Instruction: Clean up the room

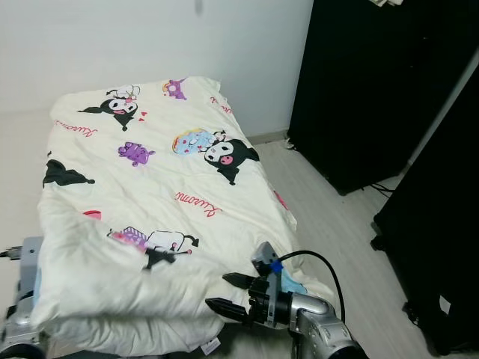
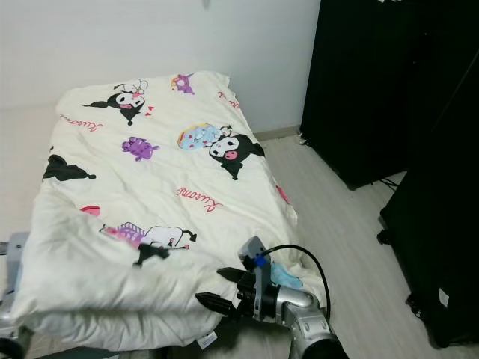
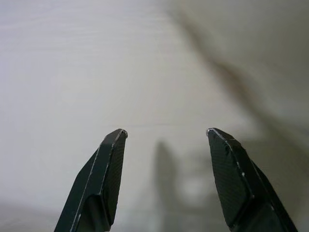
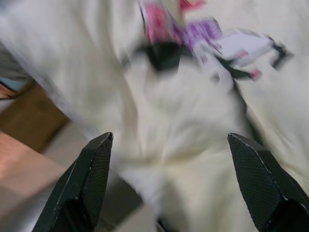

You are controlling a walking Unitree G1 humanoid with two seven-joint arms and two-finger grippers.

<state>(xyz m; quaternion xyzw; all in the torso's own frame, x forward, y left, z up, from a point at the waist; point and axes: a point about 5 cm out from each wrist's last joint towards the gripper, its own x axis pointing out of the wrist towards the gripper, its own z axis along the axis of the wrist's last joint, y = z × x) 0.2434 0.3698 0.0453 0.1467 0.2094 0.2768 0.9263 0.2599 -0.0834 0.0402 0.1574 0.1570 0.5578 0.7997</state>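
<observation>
A cream comforter (image 1: pixel 157 194) printed with cartoon characters lies spread over the bed, its near end folded into a thick roll. My right gripper (image 1: pixel 224 292) is open at the near right corner of the bed, fingers pointing left over the comforter's folded edge without holding it. The right wrist view is blurred, with the cartoon print (image 4: pixel 193 43) ahead of the spread fingers. My left arm (image 1: pixel 22 299) stands low at the bed's near left corner. My left gripper (image 3: pixel 166 133) is open over a pale, blank surface.
A tall black wardrobe (image 1: pixel 374 82) stands along the right wall, with cables on the floor by it. Light wood floor (image 1: pixel 337 224) runs between bed and wardrobe. A white wall (image 1: pixel 150 37) backs the bed. Something light blue (image 1: pixel 293 286) peeks out by my right wrist.
</observation>
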